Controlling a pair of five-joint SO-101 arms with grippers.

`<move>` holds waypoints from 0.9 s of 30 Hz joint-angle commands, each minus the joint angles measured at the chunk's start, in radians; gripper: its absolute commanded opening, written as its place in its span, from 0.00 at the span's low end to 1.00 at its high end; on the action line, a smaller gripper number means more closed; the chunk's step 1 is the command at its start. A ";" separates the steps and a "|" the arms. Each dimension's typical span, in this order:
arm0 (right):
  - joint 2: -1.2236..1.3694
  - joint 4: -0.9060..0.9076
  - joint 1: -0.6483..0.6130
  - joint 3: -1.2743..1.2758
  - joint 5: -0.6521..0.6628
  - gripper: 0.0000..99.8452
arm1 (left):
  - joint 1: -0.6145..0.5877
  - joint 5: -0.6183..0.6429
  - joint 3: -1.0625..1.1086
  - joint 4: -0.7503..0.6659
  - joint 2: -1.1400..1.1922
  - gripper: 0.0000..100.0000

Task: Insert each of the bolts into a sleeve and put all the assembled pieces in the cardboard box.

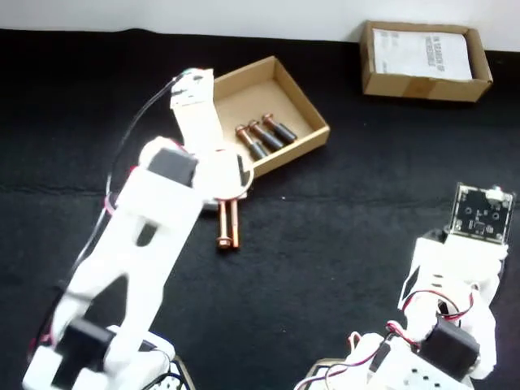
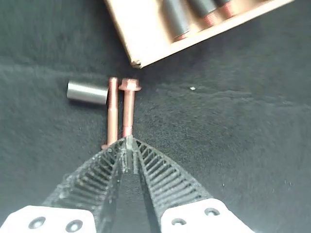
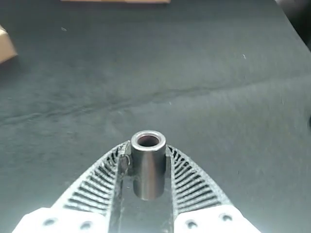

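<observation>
Bolts point(image 1: 227, 223), two: neither in narrow left claw point(image 2: 129, 144); one sleeve point(image 3: 148, 167) in right claw point(image 3: 147, 148).

Bright, diffuse light from above, soft shadow inside the cardboard box point(image 1: 248, 96) walls.

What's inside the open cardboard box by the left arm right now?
Three assembled pieces, bolts in sleeves, lie side by side in the cardboard box. In the high view the left arm covers the box's left corner, so whatever lies there is hidden.
</observation>
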 commanded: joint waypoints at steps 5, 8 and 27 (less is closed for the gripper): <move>-0.110 -0.056 0.054 0.150 0.009 0.01 | 0.021 0.130 -0.151 0.002 0.265 0.01; -0.156 -0.056 0.048 0.188 0.009 0.01 | 0.022 0.141 -0.202 0.003 0.357 0.01; -0.240 -0.056 0.047 0.217 0.011 0.01 | 0.021 0.140 -0.232 0.032 0.519 0.17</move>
